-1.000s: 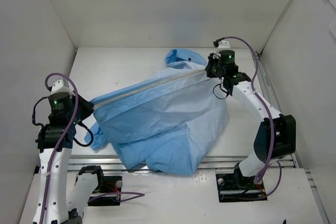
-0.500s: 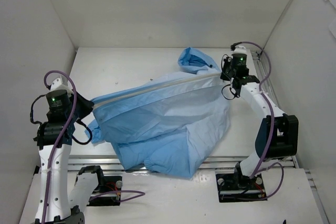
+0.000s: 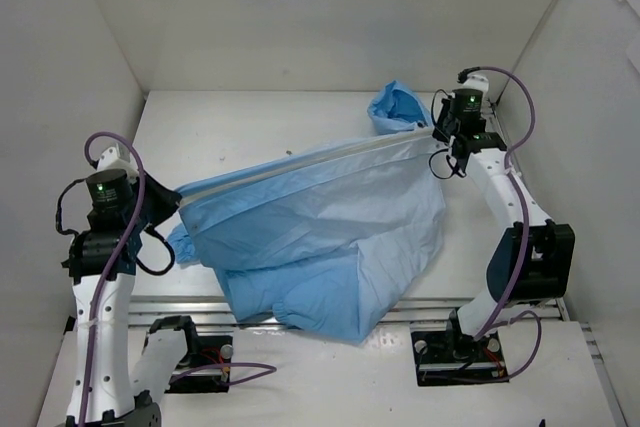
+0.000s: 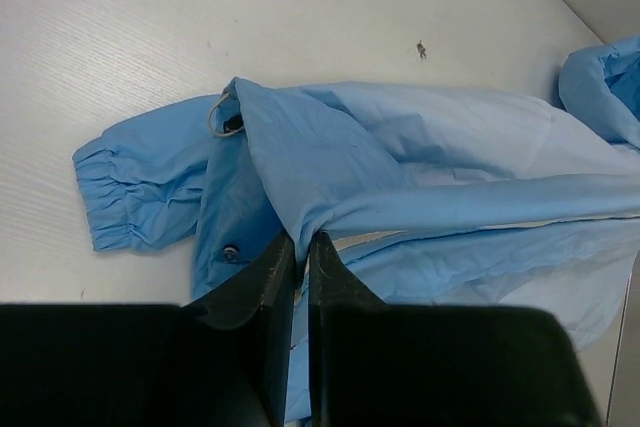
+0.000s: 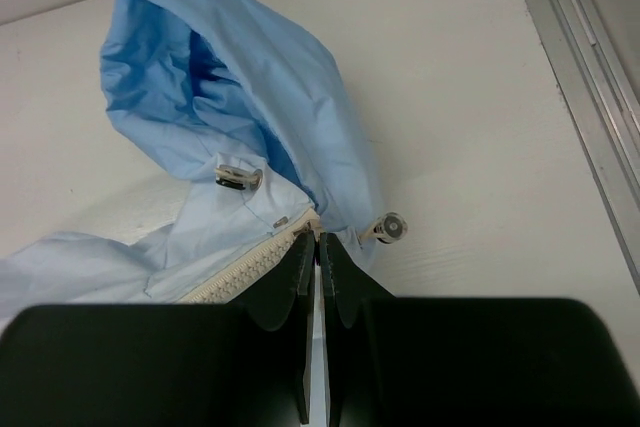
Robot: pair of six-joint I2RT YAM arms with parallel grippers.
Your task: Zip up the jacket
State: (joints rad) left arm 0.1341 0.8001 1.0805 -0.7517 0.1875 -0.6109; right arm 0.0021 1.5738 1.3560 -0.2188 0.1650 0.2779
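A large light-blue thin hooded jacket lies spread across the middle of a white table, stretched between two robot arms. Its white zipper strip runs as a taut, slightly raised line from lower left to upper right.

The left gripper is at the jacket's left end. In the left wrist view its black fingers are pinched closed on a fold of the blue fabric, and an elastic sleeve cuff lies flat on the table just beyond.

The right gripper is at the far right end. The right wrist view shows its fingers clamped together on the fabric edge right where the zipper teeth end. Two small metal snaps sit close by, and the crumpled hood rests on the table behind.

Compared with a second ago, the right gripper has moved further to the right, towards the side wall. It has drawn the collar end along, so the hood now sits further right and the zipper edge is stretched longer. The left gripper has stayed in nearly the same place, and both keep their grip
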